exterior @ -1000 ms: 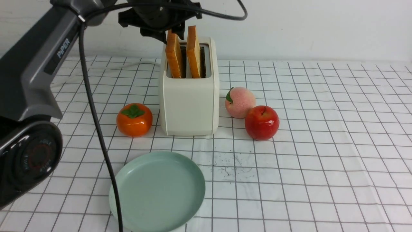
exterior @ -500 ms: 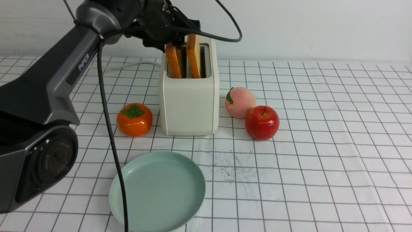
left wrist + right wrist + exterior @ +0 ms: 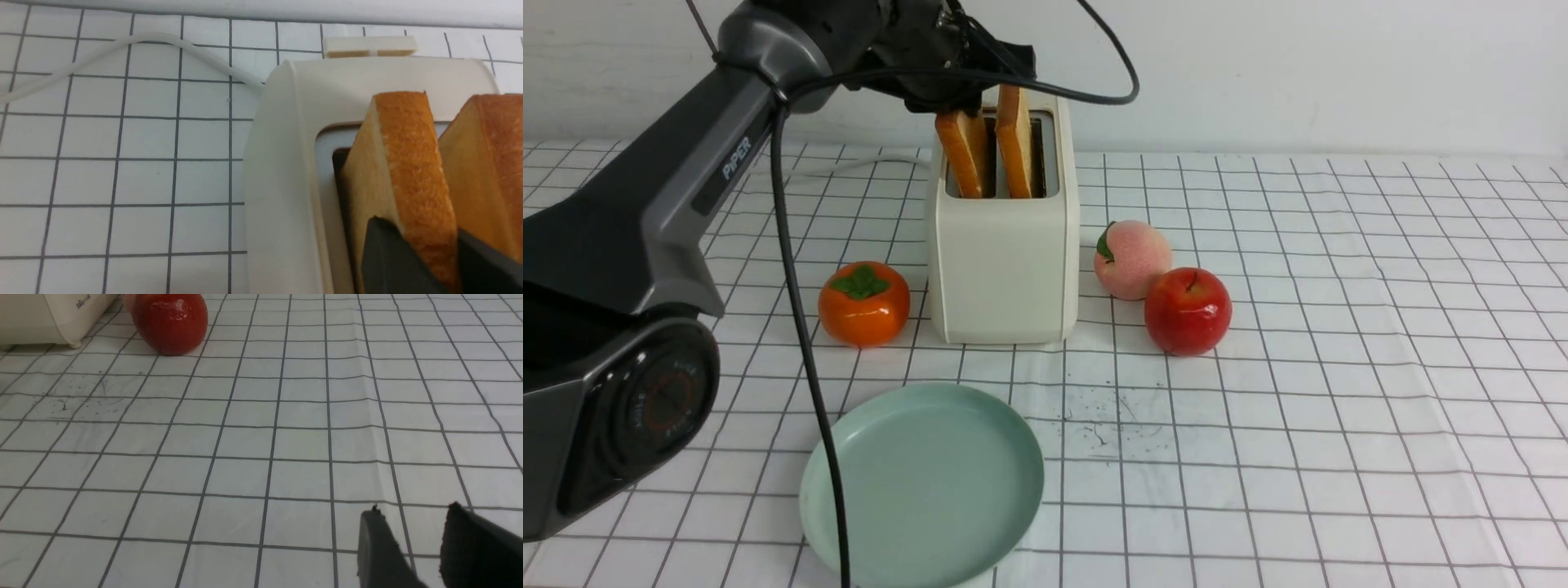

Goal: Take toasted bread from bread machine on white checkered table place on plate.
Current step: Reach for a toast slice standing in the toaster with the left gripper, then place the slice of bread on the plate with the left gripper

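Note:
The cream bread machine (image 3: 1005,261) stands at the back of the white checkered table (image 3: 1339,408) with two slices of toasted bread upright in its slots. My left gripper (image 3: 956,102) reaches in from above and is shut on the left slice (image 3: 964,159). In the left wrist view its dark fingers (image 3: 384,253) press both faces of that slice (image 3: 408,155), with the other slice (image 3: 486,163) beside it. The mint-green plate (image 3: 923,490) lies empty in front of the machine. My right gripper (image 3: 413,510) hovers open over bare cloth.
An orange persimmon (image 3: 863,302) sits left of the machine; a peach (image 3: 1131,259) and a red apple (image 3: 1187,310) sit to its right. The left arm's black cable (image 3: 809,367) hangs across the plate's left rim. The machine's white cord (image 3: 122,45) trails behind.
My left gripper came down over the left slice and closed on it; the slice now leans slightly left. The right gripper has not moved.

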You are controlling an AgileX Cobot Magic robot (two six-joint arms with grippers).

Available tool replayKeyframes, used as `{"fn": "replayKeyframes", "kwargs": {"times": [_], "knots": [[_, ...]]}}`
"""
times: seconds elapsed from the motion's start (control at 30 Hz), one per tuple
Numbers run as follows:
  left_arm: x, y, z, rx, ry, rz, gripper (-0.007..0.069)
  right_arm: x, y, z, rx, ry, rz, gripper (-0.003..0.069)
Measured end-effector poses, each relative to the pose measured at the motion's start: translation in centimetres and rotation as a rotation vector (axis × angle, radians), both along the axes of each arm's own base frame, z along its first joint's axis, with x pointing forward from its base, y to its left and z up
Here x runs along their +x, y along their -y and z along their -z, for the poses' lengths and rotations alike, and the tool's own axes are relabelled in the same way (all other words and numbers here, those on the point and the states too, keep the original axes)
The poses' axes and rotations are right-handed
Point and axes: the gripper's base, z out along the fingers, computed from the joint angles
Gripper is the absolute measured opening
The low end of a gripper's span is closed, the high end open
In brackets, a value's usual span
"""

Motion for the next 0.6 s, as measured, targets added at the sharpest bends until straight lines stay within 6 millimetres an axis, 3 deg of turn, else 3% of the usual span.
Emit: {"fn": "replayKeyframes", "kwargs": {"times": [0.07,0.2,0.23,0.27,0.3,0.4,0.47,0.5,0.53,0.57,0.6], "knots": [[-0.7,-0.3,-1.7,-0.006,0.033,-0.002,0.0095,0.0,0.0,0.0,0.000,0.000,0.000,0.0240],[-4.6,-2.1,-9.2,-0.026,0.187,-0.015,0.0095,0.0,0.0,0.0,0.000,0.000,0.000,0.0240],[-5.1,-2.3,-10.0,-0.031,0.203,-0.017,0.0095,0.0,0.0,0.0,0.000,0.000,0.000,0.0240],[-7.0,-3.0,-12.6,-0.046,0.253,-0.021,0.0095,0.0,0.0,0.0,0.000,0.000,0.000,0.0240],[-7.5,-3.3,-13.3,-0.050,0.264,-0.023,0.0095,0.0,0.0,0.0,0.000,0.000,0.000,0.0240],[-13.3,-5.4,-18.6,-0.064,0.304,-0.016,0.0095,0.0,0.0,0.0,0.000,0.000,0.000,0.0240],[-16.1,-6.2,-20.0,-0.057,0.264,0.008,0.0095,0.0,0.0,0.0,0.000,0.000,0.000,0.0240],[-16.4,-6.3,-20.1,-0.058,0.260,0.012,0.0095,0.0,0.0,0.0,0.000,0.000,0.000,0.0240],[-18.7,-6.8,-20.9,-0.064,0.240,0.048,0.0095,0.0,0.0,0.0,0.000,0.000,0.000,0.0240],[-19.0,-6.8,-20.9,-0.066,0.238,0.053,0.0095,0.0,0.0,0.0,0.000,0.000,0.000,0.0240],[-20.9,-7.1,-21.3,-0.077,0.226,0.095,0.0095,0.0,0.0,0.0,0.000,0.000,0.000,0.0240]]}}
